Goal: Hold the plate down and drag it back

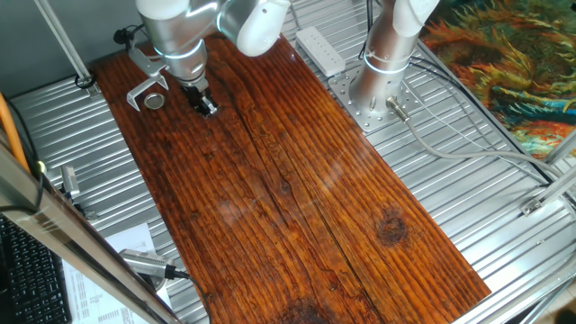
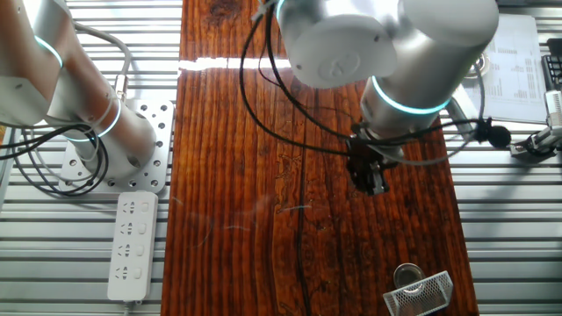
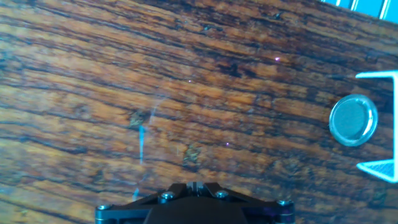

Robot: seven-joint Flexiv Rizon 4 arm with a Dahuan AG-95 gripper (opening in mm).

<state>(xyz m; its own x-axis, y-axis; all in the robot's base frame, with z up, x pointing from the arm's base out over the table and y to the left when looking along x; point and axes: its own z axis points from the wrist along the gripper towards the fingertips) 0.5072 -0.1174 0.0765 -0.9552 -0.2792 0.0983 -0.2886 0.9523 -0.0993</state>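
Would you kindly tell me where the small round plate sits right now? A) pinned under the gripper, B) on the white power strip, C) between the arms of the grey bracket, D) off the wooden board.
C: the plate lies between the bracket's arms, apart from the gripper.

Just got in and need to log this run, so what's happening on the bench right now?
One robot arm is working over a wooden board. Its gripper hangs above bare wood, holding nothing; it is shut. The plate, a small metal disc, lies untouched to one side, between the arms of a grey bracket. Pressing and dragging hasn't started.
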